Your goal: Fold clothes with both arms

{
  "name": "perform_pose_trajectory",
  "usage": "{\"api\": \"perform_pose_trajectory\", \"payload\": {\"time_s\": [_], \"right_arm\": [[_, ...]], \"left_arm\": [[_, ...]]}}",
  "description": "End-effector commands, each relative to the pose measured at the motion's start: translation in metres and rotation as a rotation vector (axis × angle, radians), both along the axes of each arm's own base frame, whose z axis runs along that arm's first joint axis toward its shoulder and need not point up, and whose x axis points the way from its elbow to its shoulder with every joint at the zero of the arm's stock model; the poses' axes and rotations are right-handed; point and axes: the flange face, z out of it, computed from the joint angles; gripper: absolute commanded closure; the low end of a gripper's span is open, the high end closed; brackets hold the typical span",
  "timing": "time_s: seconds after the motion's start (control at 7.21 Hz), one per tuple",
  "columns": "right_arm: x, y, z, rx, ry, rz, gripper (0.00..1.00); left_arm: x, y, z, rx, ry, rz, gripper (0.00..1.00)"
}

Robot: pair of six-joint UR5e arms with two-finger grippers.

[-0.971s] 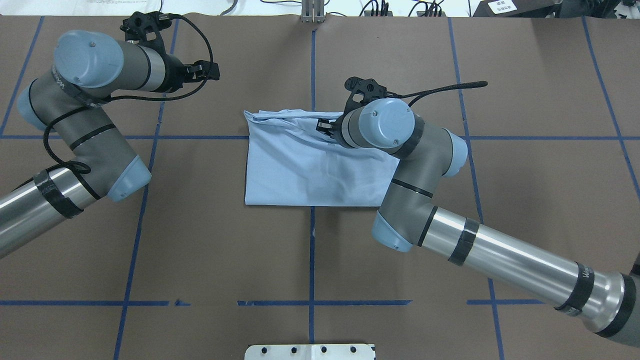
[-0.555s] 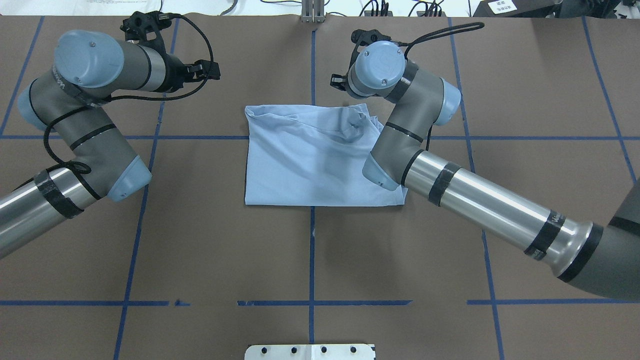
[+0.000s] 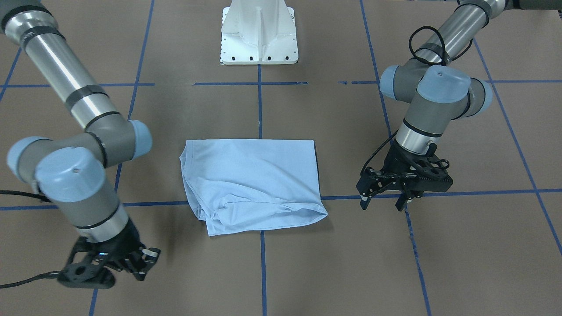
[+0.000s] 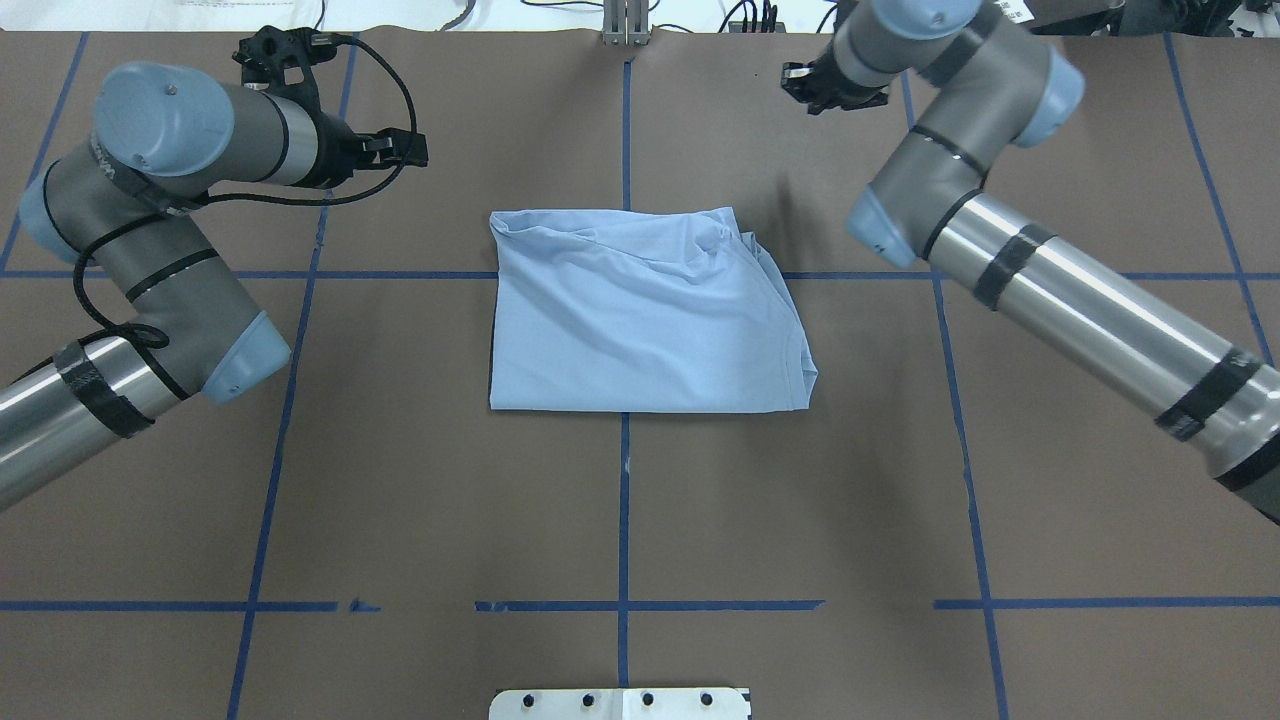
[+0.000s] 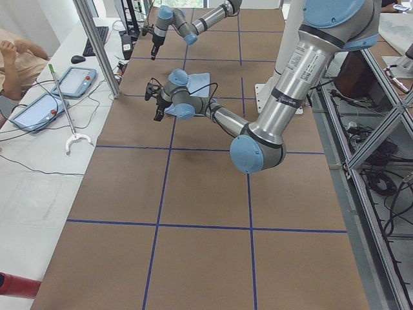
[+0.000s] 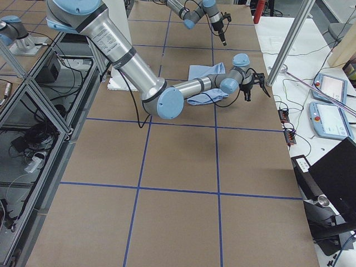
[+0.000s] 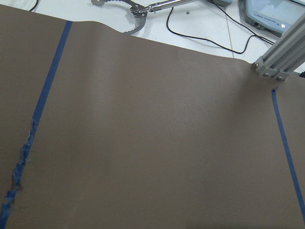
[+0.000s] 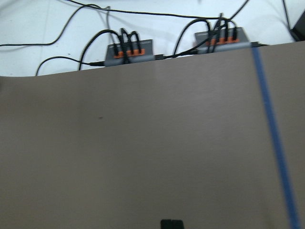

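one light blue t-shirt [image 4: 640, 330] lies folded into a rough rectangle in the middle of the table [image 4: 450, 500], over the crossing of two blue tape lines. its near and left edges are straight, its right edge slants, and its far edge is rumpled, with one bunched hump close to the far right corner

two arms flank it, neither touching the cloth. the left arm [image 4: 150, 250] bends in from the left; its left gripper [image 3: 382, 204] points down at the cover off the shirt's far left corner, apart from it, the two fingers spread wide with nothing between them. the right arm [image 4: 1050, 290] reaches in from the right; its right gripper [image 3: 147, 264] sits beyond the far right corner, well apart from the shirt and near the table's far edge, its two fingers closed and empty

one white pedestal base [image 3: 259, 35] stands at the robot's side of the table. past the far edge lie two cable hubs [image 8: 128, 50] with orange plugs, two pendants [image 5: 80, 81], one grabber tool [image 7: 138, 12], and one person's arm [image 5: 16, 58] at the bench
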Motion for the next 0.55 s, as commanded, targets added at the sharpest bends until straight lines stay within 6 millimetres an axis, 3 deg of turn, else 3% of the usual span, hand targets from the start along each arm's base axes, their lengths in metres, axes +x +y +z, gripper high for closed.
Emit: {"api": "perform_pose_trajectory", "payload": {"time_s": [0.0, 0.14, 0.28, 0.42], "right_arm": [[0.161, 0.003, 0.099, -0.016, -0.020, -0.117, 1.00], [0.241, 0.012, 0.123, -0.030, -0.052, -0.138, 1.00], [0.289, 0.041, 0.141, -0.026, -0.051, -0.176, 1.00], [0.319, 0.082, 0.162, -0.054, -0.030, -0.200, 0.75]], "left_arm": [[-0.103, -0.016, 0.055, 0.111, -0.133, 0.115, 0.00], [-0.168, -0.016, 0.081, 0.157, -0.176, 0.162, 0.00], [-0.247, -0.011, 0.114, 0.179, -0.195, 0.211, 0.00], [-0.302, 0.005, 0.139, 0.184, -0.204, 0.256, 0.00]]}}
